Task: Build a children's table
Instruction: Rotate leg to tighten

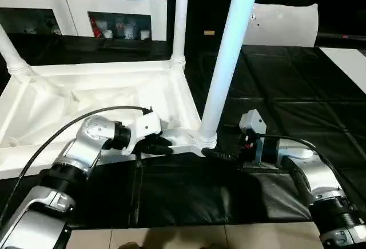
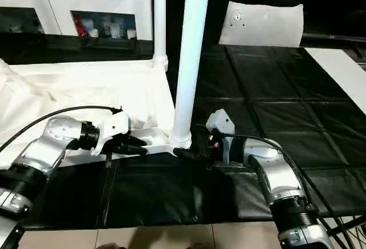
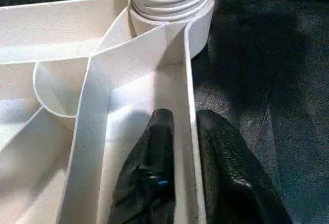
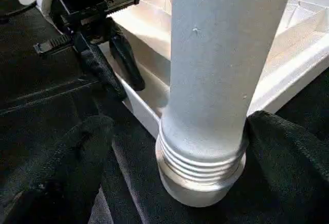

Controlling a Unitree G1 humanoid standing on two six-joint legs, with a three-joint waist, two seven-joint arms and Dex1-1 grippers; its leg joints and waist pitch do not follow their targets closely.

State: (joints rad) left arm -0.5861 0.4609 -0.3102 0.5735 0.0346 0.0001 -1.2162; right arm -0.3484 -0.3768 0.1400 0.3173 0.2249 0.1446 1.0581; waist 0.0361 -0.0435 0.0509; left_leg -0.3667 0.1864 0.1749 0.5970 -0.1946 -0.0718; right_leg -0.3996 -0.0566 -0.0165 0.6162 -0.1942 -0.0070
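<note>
Over on the left, the upturned tabletop (image 1: 86,97) lies ribs-up on the black mat (image 1: 297,106), with a leg at its far-left corner (image 1: 11,52) and another at the far corner (image 1: 180,15) standing in their sockets. Now the left hand (image 3: 182,147) — its two black fingers straddle the tabletop's near rim wall, one inside the tray and one outside, close against it, so it reads as a pinch on that rim, though I can't say how firm. The rim runs straight from those fingers to the near corner socket (image 1: 201,140), and there stands the near leg (image 1: 226,60), its long axis straight up, ridged foot seated in the socket. Move right and the right hand (image 4: 169,147) has its fingers spread wide, one to each side of that leg's base, not gripping it — released. So the leg rises directly between the right hand's fingers, while the left hand sits just beside the socket along the rim; the right is the nearer one for any twist or press on that leg. Far right, a thin white curved panel (image 1: 283,25) rests well apart.
</note>
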